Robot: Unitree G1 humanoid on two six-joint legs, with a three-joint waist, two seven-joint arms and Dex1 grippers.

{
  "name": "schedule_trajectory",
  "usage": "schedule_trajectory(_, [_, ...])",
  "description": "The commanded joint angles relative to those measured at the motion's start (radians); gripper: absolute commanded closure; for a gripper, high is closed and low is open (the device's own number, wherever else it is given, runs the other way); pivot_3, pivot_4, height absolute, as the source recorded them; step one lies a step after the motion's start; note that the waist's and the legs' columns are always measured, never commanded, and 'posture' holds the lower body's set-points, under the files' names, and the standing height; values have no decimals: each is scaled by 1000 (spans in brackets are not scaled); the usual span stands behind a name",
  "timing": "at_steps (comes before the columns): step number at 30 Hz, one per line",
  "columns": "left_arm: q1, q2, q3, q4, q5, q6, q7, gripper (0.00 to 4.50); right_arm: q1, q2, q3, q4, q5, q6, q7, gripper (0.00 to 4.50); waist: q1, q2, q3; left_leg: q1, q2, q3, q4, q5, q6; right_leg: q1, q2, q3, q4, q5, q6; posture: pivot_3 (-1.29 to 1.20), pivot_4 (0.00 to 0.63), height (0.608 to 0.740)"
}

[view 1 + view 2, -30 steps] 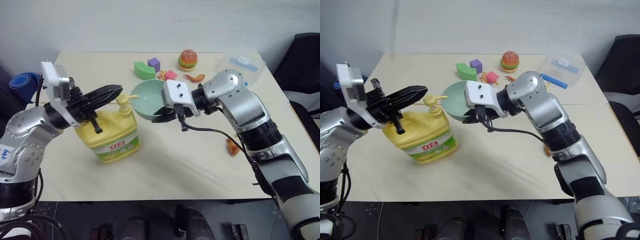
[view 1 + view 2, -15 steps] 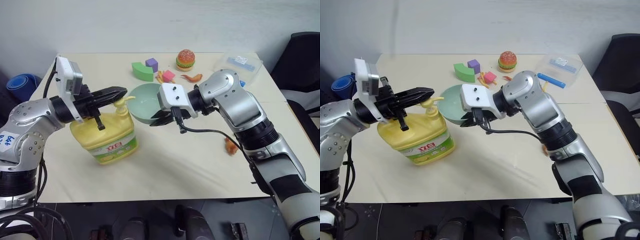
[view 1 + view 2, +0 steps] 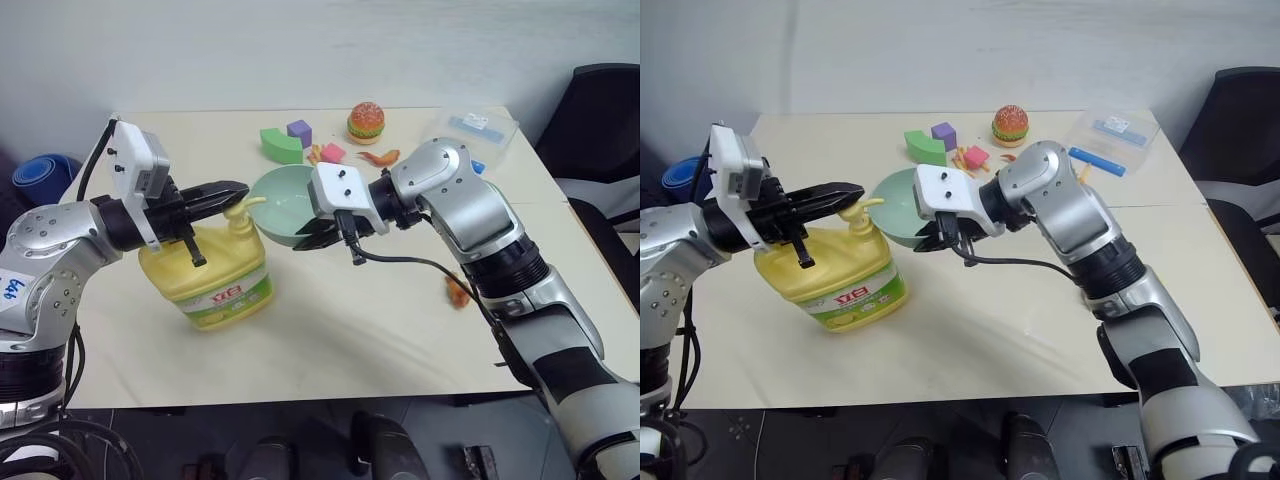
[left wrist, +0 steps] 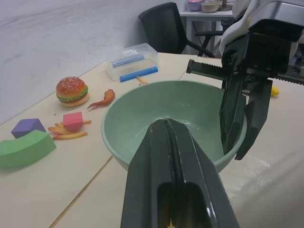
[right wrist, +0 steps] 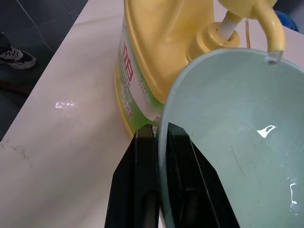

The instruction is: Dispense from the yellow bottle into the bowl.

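Pale-yellow plastic marks the yellow bottle (image 3: 207,280), standing on the bench (image 3: 380,330) with its pump spout over the rim of the bowl (image 3: 282,205). The right tool (image 3: 312,236) is clamped on the bowl's near wall, holding it tilted just beside the bottle. The left tool (image 3: 228,192), fingers together, rests over the pump head. Step in hand: pumping. The next move likely calls for a straight downward press while the bowl stays under the spout.

Yellow bottle (image 3: 207,278): pale yellow w/ green-white label, red lettering. Bowl (image 3: 283,205): plain mint green. Tabletop (image 3: 350,330) cream. Curved block (image 3: 281,146) green, cube (image 3: 299,131) purple, burger toy (image 3: 366,122) orange-tan w/ green band.
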Motion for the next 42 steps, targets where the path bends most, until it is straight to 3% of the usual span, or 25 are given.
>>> schedule_trajectory(1, [93,-2,-113,56,68,98,-10,4488,-34,8,-21,-25,9,-1,2,4500,0,2,-1,0,0,0,0,0,0,0,0,0,0,0,0,0,150,740])
schedule_trajectory(7, [103,-27,-104,59,47,97,-6,4488,-21,8,-24,-38,16,13,1,4500,0,8,-8,0,0,0,0,0,0,0,0,0,0,0,0,0,150,740])
schedule_trajectory(13, [31,-109,95,54,-73,-55,-75,4488,18,-26,-63,-26,14,-13,-29,4500,0,8,-8,-1,0,0,0,0,0,-1,0,0,0,0,0,0,150,740])
schedule_trajectory(18, [6,-98,207,22,-157,-102,-164,4488,120,-126,-101,14,-1,-87,-29,4500,3,-3,-2,-7,-1,-2,0,0,0,-4,-1,-2,-1,0,0,0,150,740])
schedule_trajectory(21, [90,-51,221,-62,-193,-66,-233,4488,214,-175,-121,71,3,-145,-22,4500,0,-6,0,-7,-1,-3,0,0,0,-4,-1,-4,-2,0,0,0,150,740])
schedule_trajectory(25, [302,3,223,-173,-168,-42,-297,4488,327,-157,-157,200,9,-293,-46,4500,-5,-6,0,-7,-1,-2,-2,0,1,-2,-1,-4,-8,0,0,0,150,740])
schedule_trajectory(31, [496,-27,188,-246,-57,-118,-284,4488,423,-109,-183,317,16,-519,-64,4500,0,-4,6,-4,0,-2,-2,3,-2,-2,0,-3,-7,0,-1,0,150,740])
schedule_trajectory(33, [567,-37,163,-264,-5,-155,-293,4500,463,-118,-187,307,18,-562,-47,3864,0,-4,6,-4,1,-2,-2,3,-2,-2,-1,-3,-2,0,-1,0,150,740])
schedule_trajectory(36, [622,-79,157,-266,18,-137,-209,3929,536,-143,-236,213,79,-562,-24,2926,7,-3,6,-5,0,-3,-2,2,-1,-2,-1,-4,-4,0,-1,0,150,740])
schedule_trajectory(40, [661,-112,162,-276,33,-167,-193,2634,641,-183,-309,69,168,-507,-22,1447,23,-3,6,-6,0,-4,-2,1,0,-1,-2,-4,-6,0,-1,0,150,740])
schedule_trajectory(42, [713,-156,148,-223,148,-320,-191,1993,774,-205,-404,-34,231,-522,-58,728,27,-3,6,-5,0,-4,-2,1,0,-1,-2,-4,-9,0,-1,0,150,740])
